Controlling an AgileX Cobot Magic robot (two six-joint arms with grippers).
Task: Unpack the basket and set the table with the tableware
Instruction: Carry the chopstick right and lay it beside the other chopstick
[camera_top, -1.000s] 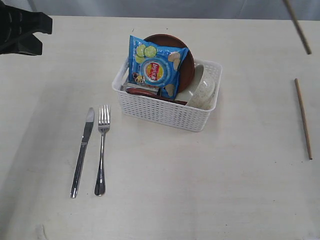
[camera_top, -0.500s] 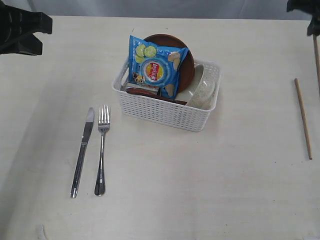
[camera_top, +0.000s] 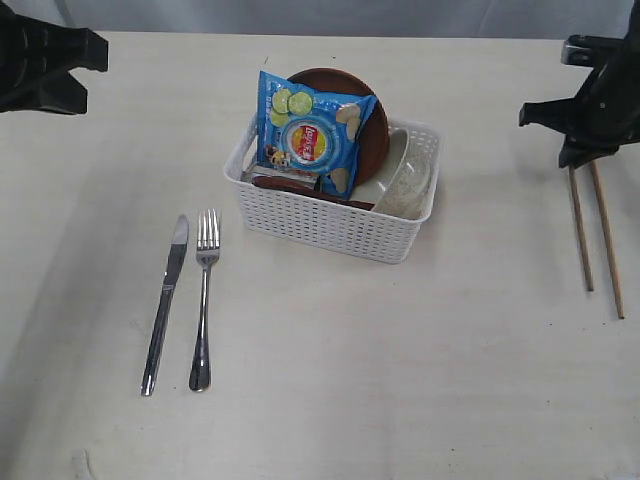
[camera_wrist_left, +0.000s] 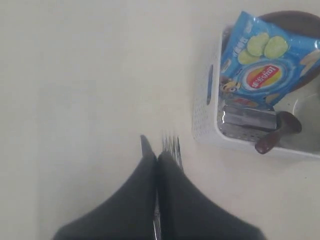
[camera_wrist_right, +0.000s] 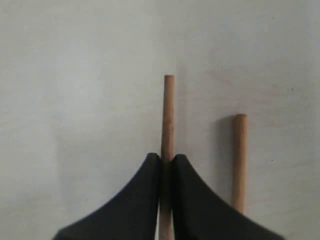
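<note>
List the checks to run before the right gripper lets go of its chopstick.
1. Grip: right gripper shut on held chopstick: ok.
2. Placement: held chopstick beside second chopstick, apart and roughly parallel: ok.
3. Contact: held chopstick resting on table: cannot tell.
4. Tips level: not ok, the held one's tip reaches further than the other's.
5. Other arm: left gripper shut and far from both chopsticks: ok.
6. Unpacking: basket emptied: not ok, things are inside.
</note>
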